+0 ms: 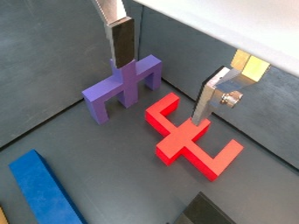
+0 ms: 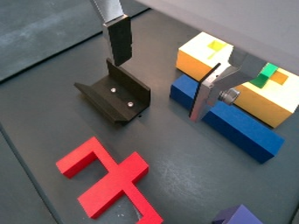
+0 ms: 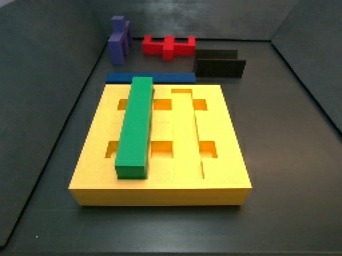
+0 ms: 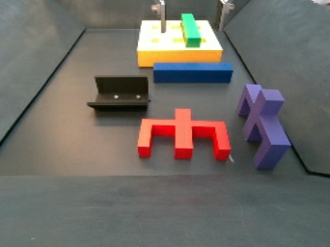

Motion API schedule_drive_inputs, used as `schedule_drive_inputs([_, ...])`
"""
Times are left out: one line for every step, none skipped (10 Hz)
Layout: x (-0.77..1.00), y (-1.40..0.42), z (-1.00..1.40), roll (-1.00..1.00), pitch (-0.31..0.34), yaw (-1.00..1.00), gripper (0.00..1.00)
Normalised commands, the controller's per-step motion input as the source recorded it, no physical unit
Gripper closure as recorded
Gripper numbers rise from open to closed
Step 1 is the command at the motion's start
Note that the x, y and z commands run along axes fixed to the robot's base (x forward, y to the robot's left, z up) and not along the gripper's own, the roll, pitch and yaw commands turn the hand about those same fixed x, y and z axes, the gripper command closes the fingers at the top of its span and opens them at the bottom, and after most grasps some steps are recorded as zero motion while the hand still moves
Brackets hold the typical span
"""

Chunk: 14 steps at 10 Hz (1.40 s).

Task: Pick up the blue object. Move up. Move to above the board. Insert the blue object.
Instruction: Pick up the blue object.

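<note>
The blue object is a long dark blue bar lying flat on the floor against one side of the board; it also shows in both wrist views and in a side view. The board is a thick yellow slab with grooves and square cut-outs, and a green bar lies in one groove. My gripper is open and empty, high above the floor between the fixture and the blue bar. Its fingertips barely show at the edge of a side view.
The dark fixture stands near the blue bar's end. A red branched piece and a purple notched block lie further from the board. Grey walls enclose the floor.
</note>
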Motion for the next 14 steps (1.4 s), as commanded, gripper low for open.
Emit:
schedule_drive_inputs([0.1, -0.26, -0.09, -0.07, -0.029, -0.36, 0.0])
schedule_drive_inputs([0.0, -0.36, -0.11, -0.14, -0.067, -0.5, 0.0])
schedule_drive_inputs([-0.11, -0.56, -0.32, -0.03, -0.116, -0.54, 0.0])
schedule_drive_inputs([-0.06, -0.47, -0.37, -0.05, -0.129, -0.67, 0.0])
schedule_drive_inputs([-0.05, -0.43, -0.37, -0.05, -0.16, -0.72, 0.0])
schedule_drive_inputs([0.0, -0.47, -0.39, 0.0, -0.161, -0.75, 0.0])
schedule_drive_inputs([0.0, -0.44, -0.39, 0.0, -0.159, -0.77, 0.0])
schedule_drive_inputs([0.0, -0.41, -0.38, 0.0, -0.149, -0.78, 0.0])
schedule_drive_inputs([0.0, -0.4, -0.36, -0.01, -0.13, -0.77, 0.0])
schedule_drive_inputs([0.0, -0.39, -0.36, -0.01, -0.114, -0.78, 0.0])
schedule_drive_inputs([-0.02, -0.35, -0.4, -0.02, -0.116, -0.79, 0.0])
schedule_drive_inputs([0.0, -0.33, -0.36, -0.01, -0.074, -0.83, 0.0])
schedule_drive_inputs([0.0, -0.27, -0.37, 0.0, -0.037, -0.89, 0.0])
schedule_drive_inputs([0.0, -0.15, -0.4, -0.03, -0.016, -0.93, 0.0])
